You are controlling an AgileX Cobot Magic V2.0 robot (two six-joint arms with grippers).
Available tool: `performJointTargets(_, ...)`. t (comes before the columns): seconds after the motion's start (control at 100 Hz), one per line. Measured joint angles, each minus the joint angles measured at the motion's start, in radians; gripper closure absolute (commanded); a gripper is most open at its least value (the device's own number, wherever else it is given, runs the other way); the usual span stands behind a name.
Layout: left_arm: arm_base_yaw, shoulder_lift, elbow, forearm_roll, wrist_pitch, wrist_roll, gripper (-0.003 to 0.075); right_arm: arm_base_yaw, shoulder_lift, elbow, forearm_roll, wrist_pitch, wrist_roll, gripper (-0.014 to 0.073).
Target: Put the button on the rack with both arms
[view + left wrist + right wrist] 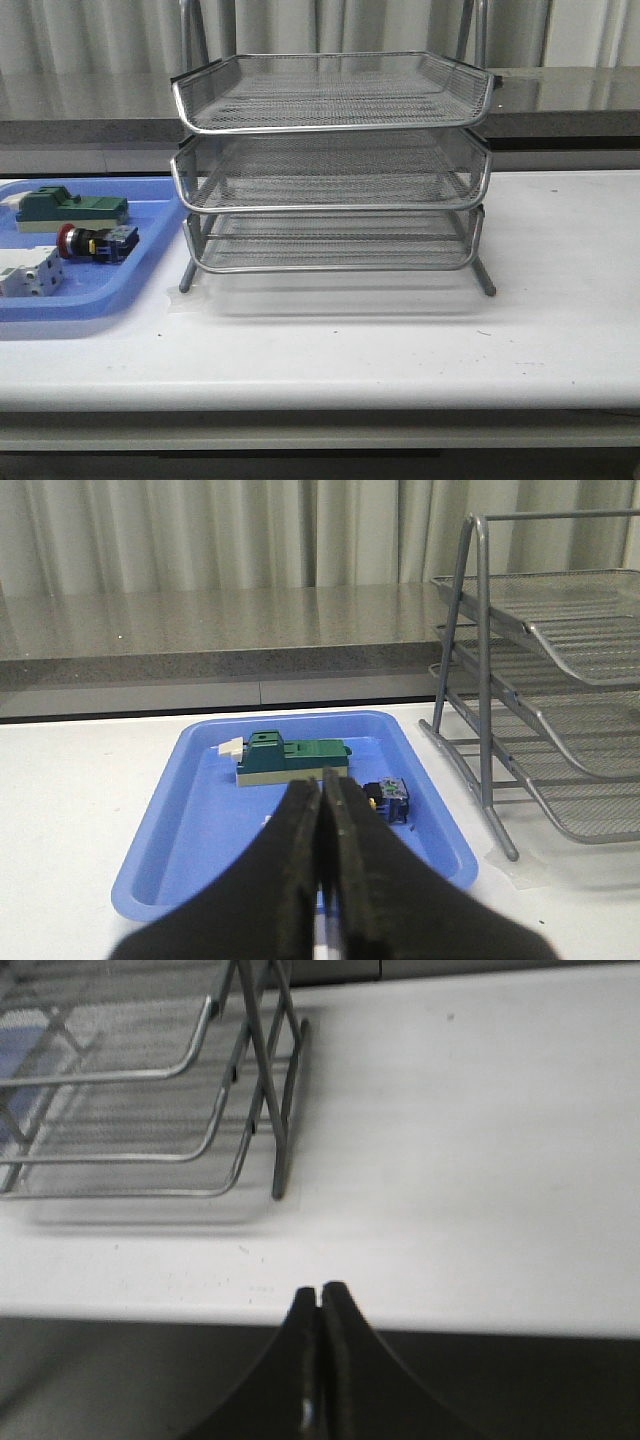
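Note:
The button (97, 242), with red head, black body and blue-and-yellow rear block, lies on its side in the blue tray (100, 290) left of the rack (335, 160). In the left wrist view only its rear block (388, 800) shows, just beside my fingers. The rack's three mesh tiers hold nothing. My left gripper (322, 785) is shut and empty, held over the near part of the tray. My right gripper (320, 1295) is shut and empty at the table's front edge, near the rack's leg (283, 1150). Neither arm shows in the front view.
A green block (68, 207) lies at the back of the blue tray, and it also shows in the left wrist view (293, 759). A white block (28, 272) lies at the tray's front left. A grey counter (560, 95) runs behind the table.

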Motion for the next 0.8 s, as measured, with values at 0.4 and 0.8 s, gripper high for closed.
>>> performJointTargets(0.4, 0.0, 0.0, 0.0, 0.0, 0.0, 0.0, 0.074, 0.0, 0.35, -0.064, 0.202, 0.008, 0.0, 0.0643)
performJointTargets(0.8, 0.0, 0.0, 0.0, 0.0, -0.002, 0.0, 0.074, 0.0, 0.619, -0.064, 0.571, -0.147, -0.143, 0.0168)
